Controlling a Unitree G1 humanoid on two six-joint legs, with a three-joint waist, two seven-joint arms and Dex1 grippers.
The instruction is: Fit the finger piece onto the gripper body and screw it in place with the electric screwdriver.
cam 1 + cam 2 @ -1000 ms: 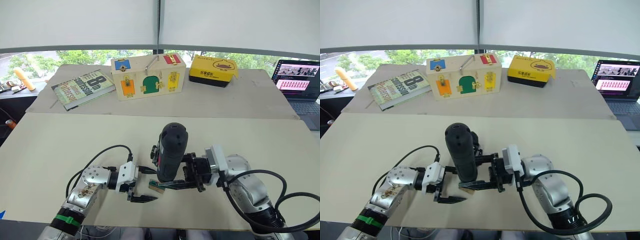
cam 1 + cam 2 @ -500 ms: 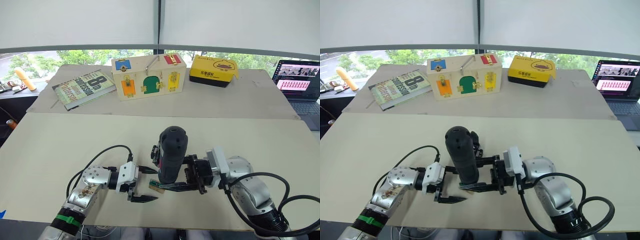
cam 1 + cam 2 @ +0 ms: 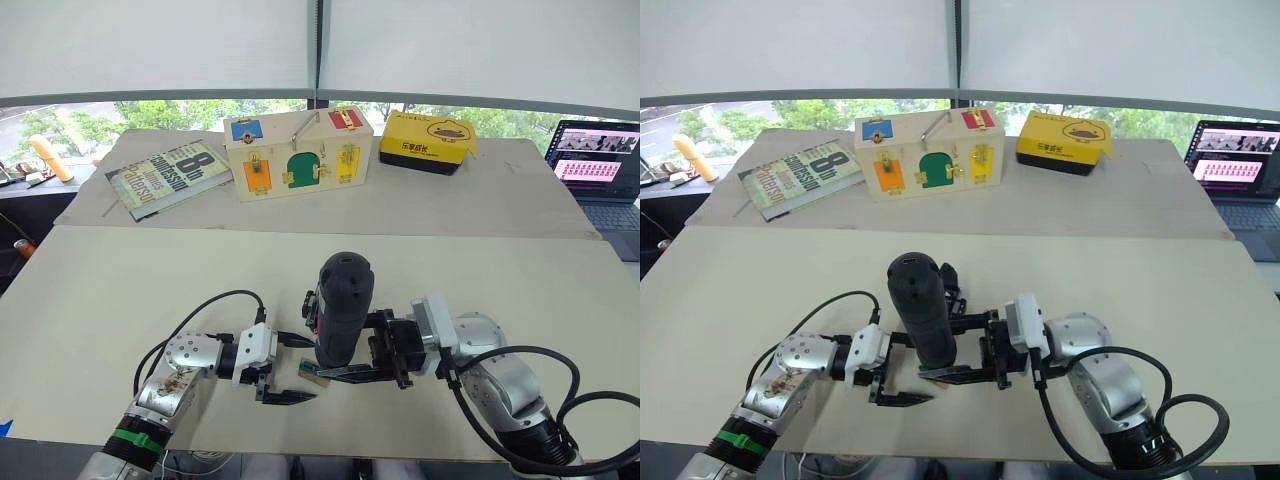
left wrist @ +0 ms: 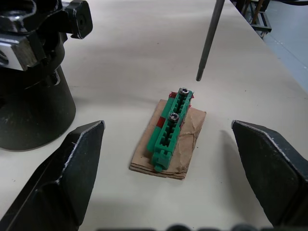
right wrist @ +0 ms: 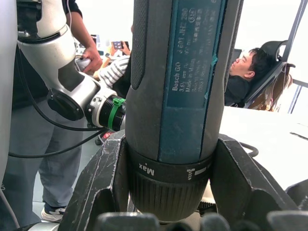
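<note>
Clamping the dark navy-black cylindrical electric screwdriver (image 3: 342, 305) upright between both fingers, the right gripper (image 3: 350, 372) holds its thin metal bit just above the small green-and-tan rectangular block (image 4: 169, 133). The left gripper (image 3: 283, 371), at nine o'clock of the block, spreads wide, empty. The chunky black gripper body (image 4: 33, 72) stands beside the block.

The electric screwdriver (image 3: 340, 308) stands upright, its thin metal bit (image 4: 208, 39) pointing down. Behind it, the black gripper body (image 3: 311, 305) rests on the worktop (image 3: 120, 290).
</note>
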